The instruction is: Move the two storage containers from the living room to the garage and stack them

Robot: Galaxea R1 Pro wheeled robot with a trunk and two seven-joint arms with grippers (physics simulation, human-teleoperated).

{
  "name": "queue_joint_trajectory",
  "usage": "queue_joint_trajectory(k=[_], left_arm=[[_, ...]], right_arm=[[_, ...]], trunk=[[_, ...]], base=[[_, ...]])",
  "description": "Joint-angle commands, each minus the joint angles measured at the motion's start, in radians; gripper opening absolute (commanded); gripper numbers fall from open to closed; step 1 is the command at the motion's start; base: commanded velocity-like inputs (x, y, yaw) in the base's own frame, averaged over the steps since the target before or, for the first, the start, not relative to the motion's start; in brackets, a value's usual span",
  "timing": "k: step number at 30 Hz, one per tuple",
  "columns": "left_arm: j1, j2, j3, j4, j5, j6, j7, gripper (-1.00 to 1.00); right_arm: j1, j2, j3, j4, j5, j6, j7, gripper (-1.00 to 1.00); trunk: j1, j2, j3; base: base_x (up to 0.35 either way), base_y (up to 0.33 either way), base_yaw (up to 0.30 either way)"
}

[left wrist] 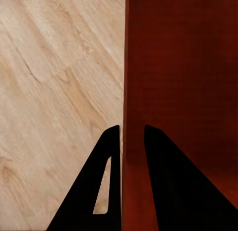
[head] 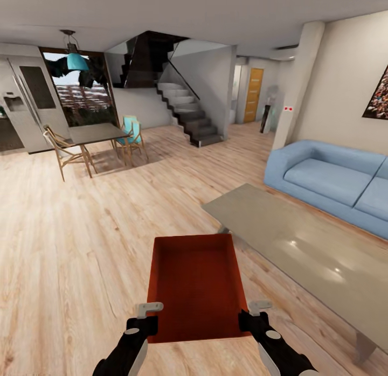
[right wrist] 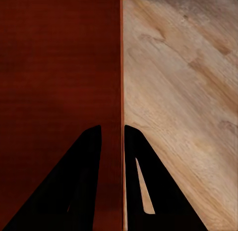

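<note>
You're mid-carry: one storage container (head: pixel 194 287) is held out front between both arms, above the wood floor (head: pixel 81 246) of the living room, beside the low table (head: pixel 302 252). Left gripper (head: pixel 144 318) pinches the left wall, right gripper (head: pixel 252 313) the right wall; fingers nearly closed, one inside and one outside each wall. Next: drive to the garage w/o tilting the bin. Head view gives the room layout, sofa (head: pixel 328 176), stairs (head: pixel 188 109). Wrist views show the wall (left wrist: pixel 130 92) between the fingers (right wrist: pixel 87 156); grip looks firm, but contact isn't clearly visible.
</note>
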Motion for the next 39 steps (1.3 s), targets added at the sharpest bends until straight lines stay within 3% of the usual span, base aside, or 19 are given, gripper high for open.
queue_joint_trajectory(k=[1, 8, 32, 39], left_arm=[[0.0, -0.001, -0.003, -0.004, -0.017, 0.006, 0.002, -1.0], [0.0, -0.001, -0.003, -0.003, -0.017, 0.006, 0.002, -1.0], [0.0, -0.001, -0.003, -0.003, -0.017, 0.006, 0.002, -1.0], [-0.001, -0.001, -0.003, -0.004, -0.017, 0.006, 0.002, -1.0]], right_arm=[[-0.002, -0.007, 0.007, 0.003, -0.014, -0.004, -0.001, -1.0], [-0.002, -0.007, 0.007, 0.003, -0.014, -0.004, -0.001, -1.0], [-0.002, -0.007, 0.007, 0.003, -0.014, -0.004, -0.001, -1.0], [-0.002, -0.007, 0.007, 0.003, -0.014, -0.004, -0.001, -1.0]], trunk=[[0.001, -0.002, -0.002], [0.001, -0.002, -0.004], [0.001, -0.002, -0.005], [0.001, -0.002, -0.005]], base=[[0.274, 0.208, 0.286], [0.274, 0.208, 0.246], [0.275, 0.204, 0.007], [0.265, 0.211, 0.16]])
